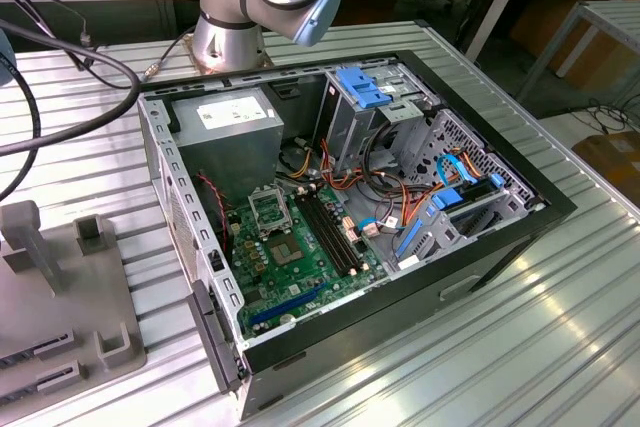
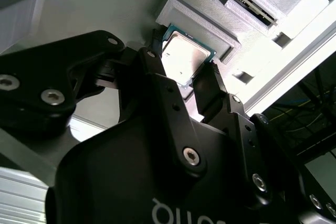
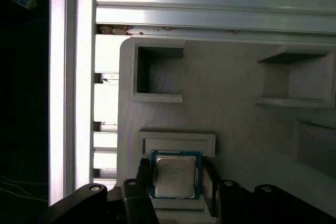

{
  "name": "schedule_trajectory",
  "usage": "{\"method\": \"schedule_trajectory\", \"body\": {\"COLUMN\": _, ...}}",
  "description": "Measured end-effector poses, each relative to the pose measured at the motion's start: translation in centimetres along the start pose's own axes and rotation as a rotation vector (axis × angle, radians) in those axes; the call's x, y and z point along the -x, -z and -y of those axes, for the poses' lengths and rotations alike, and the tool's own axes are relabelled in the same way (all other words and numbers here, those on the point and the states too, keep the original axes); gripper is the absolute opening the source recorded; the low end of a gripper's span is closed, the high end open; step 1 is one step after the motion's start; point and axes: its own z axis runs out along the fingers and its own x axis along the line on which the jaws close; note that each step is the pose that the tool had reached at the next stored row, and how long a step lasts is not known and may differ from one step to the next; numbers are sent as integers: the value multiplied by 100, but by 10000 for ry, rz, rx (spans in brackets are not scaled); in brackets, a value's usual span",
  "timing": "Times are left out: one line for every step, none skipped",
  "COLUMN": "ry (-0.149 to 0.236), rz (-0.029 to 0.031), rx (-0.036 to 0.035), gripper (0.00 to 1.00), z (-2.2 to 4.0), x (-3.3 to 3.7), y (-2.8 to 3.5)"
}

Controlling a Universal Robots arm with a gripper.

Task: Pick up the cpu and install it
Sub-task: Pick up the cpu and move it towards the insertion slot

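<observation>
The cpu [image 3: 175, 177] is seen lying flat, metal top upward, in a shallow seat of the grey holder tray [image 3: 236, 119], butted against a raised lip [image 3: 177, 141] that appears meant to keep it square and in a known position for pickup. The gripper [image 3: 176, 181] is placed directly over it. Its jaws are drawn in to about the chip's width, and its fingers [image 3: 143, 182] are set against two opposite edges, so the cpu is judged to be gripped by its sides, leaving the flat top and the underside untouched. Whether it is lifted clear of the seat cannot be told. In the exterior view the tray [image 1: 60, 287] is found on the ribbed metal table [image 1: 480, 347], at the exterior view's left of the opened computer case [image 1: 520, 217], where the silver hinged socket frame [image 1: 268, 210] on the green motherboard [image 1: 300, 262] is shown without a chip.
</observation>
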Motion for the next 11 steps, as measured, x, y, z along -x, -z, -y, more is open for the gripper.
{"method": "schedule_trajectory", "body": {"ry": 0, "rz": 0, "rx": -1, "gripper": 51, "z": 0, "x": 0, "y": 0}}
{"method": "schedule_trajectory", "body": {"ry": 0, "rz": 0, "rx": 0, "gripper": 51, "z": 0, "x": 0, "y": 0}}
{"method": "schedule_trajectory", "body": {"ry": 0, "rz": 0, "rx": 0, "gripper": 51, "z": 0, "x": 0, "y": 0}}
{"method": "schedule_trajectory", "body": {"ry": 0, "rz": -1, "rx": -1, "gripper": 49, "z": 0, "x": 0, "y": 0}}
{"method": "schedule_trajectory", "body": {"ry": 0, "rz": -1, "rx": -1, "gripper": 49, "z": 0, "x": 0, "y": 0}}
{"method": "schedule_trajectory", "body": {"ry": 0, "rz": -1, "rx": -1, "gripper": 47, "z": 0, "x": 0, "y": 0}}
{"method": "schedule_trajectory", "body": {"ry": 0, "rz": 0, "rx": -1, "gripper": 47, "z": 0, "x": 0, "y": 0}}
{"method": "schedule_trajectory", "body": {"ry": 0, "rz": 0, "rx": 0, "gripper": 47, "z": 0, "x": 0, "y": -1}}
{"method": "schedule_trajectory", "body": {"ry": 1, "rz": 0, "rx": -1, "gripper": 47, "z": 0, "x": 0, "y": -1}}
{"method": "schedule_trajectory", "body": {"ry": 0, "rz": 3, "rx": 1, "gripper": 47, "z": 0, "x": 1, "y": 3}}
{"method": "schedule_trajectory", "body": {"ry": 0, "rz": 5, "rx": 3, "gripper": 47, "z": 0, "x": 0, "y": 12}}
